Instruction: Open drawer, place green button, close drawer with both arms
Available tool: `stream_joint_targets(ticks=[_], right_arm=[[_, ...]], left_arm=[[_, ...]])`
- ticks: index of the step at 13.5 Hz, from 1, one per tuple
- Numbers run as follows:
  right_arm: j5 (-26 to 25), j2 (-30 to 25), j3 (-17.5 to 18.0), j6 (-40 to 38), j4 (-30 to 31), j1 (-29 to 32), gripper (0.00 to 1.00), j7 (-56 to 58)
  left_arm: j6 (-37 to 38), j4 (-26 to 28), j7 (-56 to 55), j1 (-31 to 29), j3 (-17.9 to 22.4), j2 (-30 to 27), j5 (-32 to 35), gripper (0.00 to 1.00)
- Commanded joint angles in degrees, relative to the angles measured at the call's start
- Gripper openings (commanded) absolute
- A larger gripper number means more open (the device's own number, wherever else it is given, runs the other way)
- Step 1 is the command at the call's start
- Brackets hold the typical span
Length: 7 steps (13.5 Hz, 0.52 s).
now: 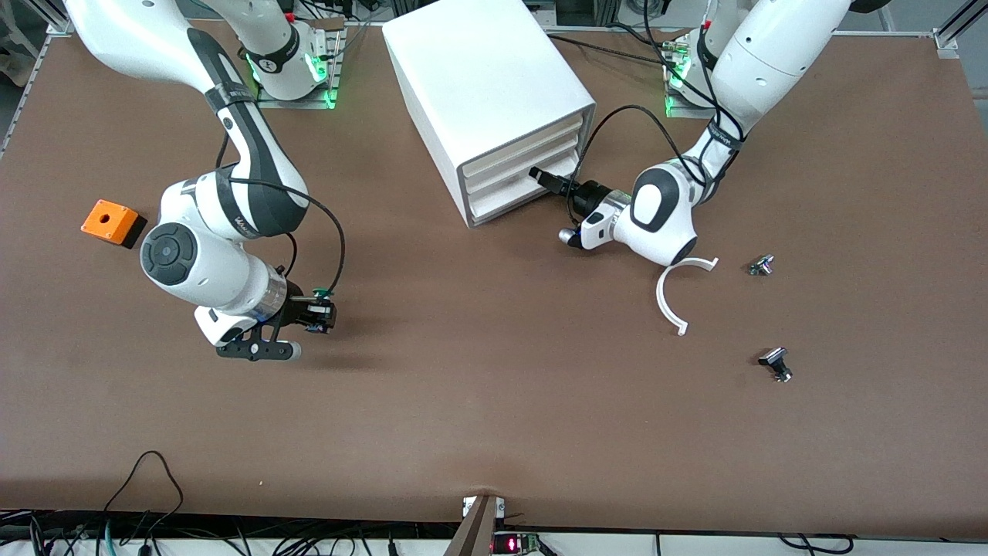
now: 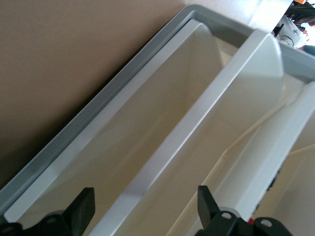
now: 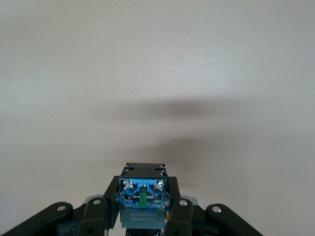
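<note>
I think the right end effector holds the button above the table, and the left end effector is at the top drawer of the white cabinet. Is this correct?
Not quite. The left end effector is at the middle drawer of the white cabinet, not the top one; the front view shows this. The rest holds: the right end effector holds the button above the table.

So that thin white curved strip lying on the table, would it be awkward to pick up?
Probably. The curved strip looks thin and open-ended, so likely light and a bit springy. It lies flat on the table, so it would probably slide when nudged rather than roll.
</note>
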State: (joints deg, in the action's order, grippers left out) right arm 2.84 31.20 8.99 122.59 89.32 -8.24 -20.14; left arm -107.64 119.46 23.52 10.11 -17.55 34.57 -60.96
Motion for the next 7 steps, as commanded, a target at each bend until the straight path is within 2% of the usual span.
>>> stream_joint_targets(ticks=[1, 3, 4, 7], right_arm=[[1.1, 0.5, 0.7, -1.6, -1.7, 0.1, 0.14, -6.1], [1.1, 0.5, 2.1, -2.4, -1.8, 0.0, 0.14, -13.3], [0.9, 0.5, 2.9, -3.5, -2.5, 0.0, 0.14, -17.3], [0.2, 0.9, 5.6, -6.6, -5.8, -0.1, 0.15, -26.1]], left_arm=[[-2.9, 1.7, 1.8, 0.0, -1.2, 0.1, -1.8, 0.52], [-4.6, 2.3, 1.8, 0.6, -1.2, 0.5, -1.8, 0.10], [-4.7, 2.3, 1.7, 0.7, -1.2, 0.6, -1.7, 0.00], [-11.4, 1.8, 1.8, 0.0, -0.6, 0.0, -0.7, 0.00]])
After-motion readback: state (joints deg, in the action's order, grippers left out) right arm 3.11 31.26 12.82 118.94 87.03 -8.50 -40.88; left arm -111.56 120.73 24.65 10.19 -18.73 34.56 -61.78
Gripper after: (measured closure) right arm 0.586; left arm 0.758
